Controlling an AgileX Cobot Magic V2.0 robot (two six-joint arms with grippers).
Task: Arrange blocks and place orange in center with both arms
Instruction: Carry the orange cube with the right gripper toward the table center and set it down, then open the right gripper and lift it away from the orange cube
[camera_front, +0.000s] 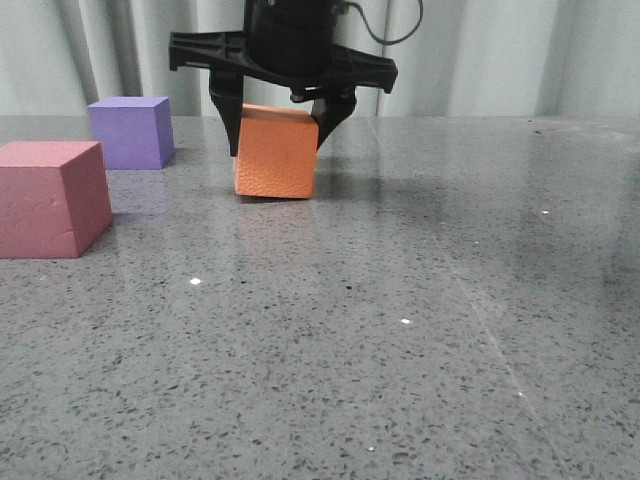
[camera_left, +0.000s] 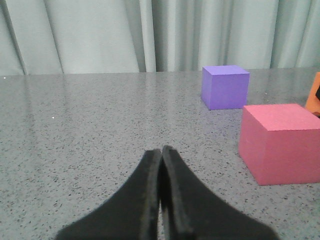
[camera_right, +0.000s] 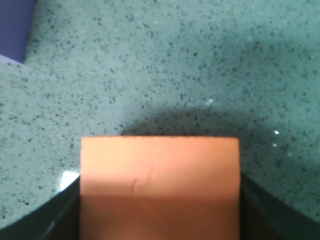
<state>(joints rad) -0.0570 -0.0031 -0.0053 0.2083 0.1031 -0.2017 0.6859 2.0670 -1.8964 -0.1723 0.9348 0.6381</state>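
Observation:
The orange cube (camera_front: 276, 152) stands right of the other two blocks, at or just above the tabletop, slightly tilted. My right gripper (camera_front: 278, 135) comes down over it, one dark finger on each side, shut on it. In the right wrist view the orange cube (camera_right: 159, 185) fills the space between the fingers (camera_right: 57, 215). The pink-red cube (camera_front: 50, 198) sits at the near left and the purple cube (camera_front: 131, 131) behind it, with a small gap of tabletop (camera_front: 138, 188) between them. My left gripper (camera_left: 161, 150) is shut and empty, left of the pink-red cube (camera_left: 282, 142) and the purple cube (camera_left: 225, 86).
The speckled grey glossy table (camera_front: 380, 330) stretches wide to the right and front. Grey curtains (camera_front: 480, 50) hang behind its far edge. A corner of the purple cube (camera_right: 14, 25) and a sliver of the orange cube (camera_left: 315, 95) show in the wrist views.

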